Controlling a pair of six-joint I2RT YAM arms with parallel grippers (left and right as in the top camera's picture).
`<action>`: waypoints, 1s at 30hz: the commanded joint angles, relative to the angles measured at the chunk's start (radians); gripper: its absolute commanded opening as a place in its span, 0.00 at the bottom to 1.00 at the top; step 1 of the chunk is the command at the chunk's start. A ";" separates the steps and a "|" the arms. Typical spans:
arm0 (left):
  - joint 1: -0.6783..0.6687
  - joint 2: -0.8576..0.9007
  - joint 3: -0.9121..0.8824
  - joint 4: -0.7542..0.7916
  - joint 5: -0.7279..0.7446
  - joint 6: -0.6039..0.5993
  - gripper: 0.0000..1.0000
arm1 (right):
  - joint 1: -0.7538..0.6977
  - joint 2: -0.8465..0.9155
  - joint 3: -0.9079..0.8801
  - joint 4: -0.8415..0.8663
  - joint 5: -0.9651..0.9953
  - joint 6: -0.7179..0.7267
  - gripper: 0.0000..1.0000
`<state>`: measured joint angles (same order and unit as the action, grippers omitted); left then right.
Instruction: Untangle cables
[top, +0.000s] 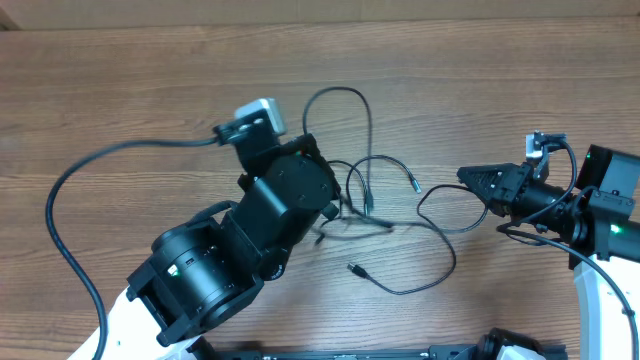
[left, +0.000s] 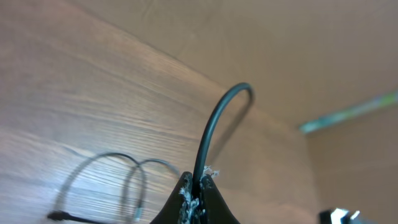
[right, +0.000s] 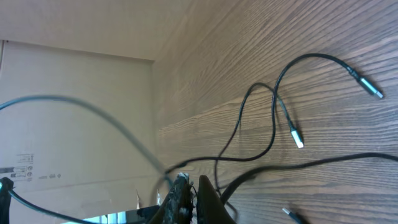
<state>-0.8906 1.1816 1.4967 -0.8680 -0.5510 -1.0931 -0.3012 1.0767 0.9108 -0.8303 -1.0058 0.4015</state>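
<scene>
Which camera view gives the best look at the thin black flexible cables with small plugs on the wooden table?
The overhead view: most of the thin black cables show, with loops, crossings and plugs. The left wrist view shows one strand pinched in the left gripper; the right wrist view shows a few strands up close.

Legible text: none in any of the three views.

Right wrist view: a cardboard panel (right: 74, 112) stands to the left of and above the right end effector (right: 186, 190). Near the panel's left edge, level with the tips of that end effector and well to their left, the panel carries a few short lines of small dark print (right: 25, 158). The characters are too small and too soft to read, so no word, number or brand can be taken from them.
</scene>
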 joint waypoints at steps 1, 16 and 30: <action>-0.006 -0.008 0.011 0.000 -0.060 -0.200 0.04 | -0.001 -0.003 0.020 0.005 0.003 -0.013 0.04; -0.006 -0.025 0.011 -0.026 -0.297 -0.246 0.04 | -0.001 -0.003 0.020 -0.013 0.015 -0.018 0.04; -0.005 -0.135 0.011 0.219 -0.152 0.570 0.04 | -0.001 -0.003 0.020 -0.044 0.134 -0.045 0.19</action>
<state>-0.8906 1.0851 1.4967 -0.7162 -0.8661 -0.9020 -0.3012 1.0767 0.9112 -0.8761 -0.9157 0.3649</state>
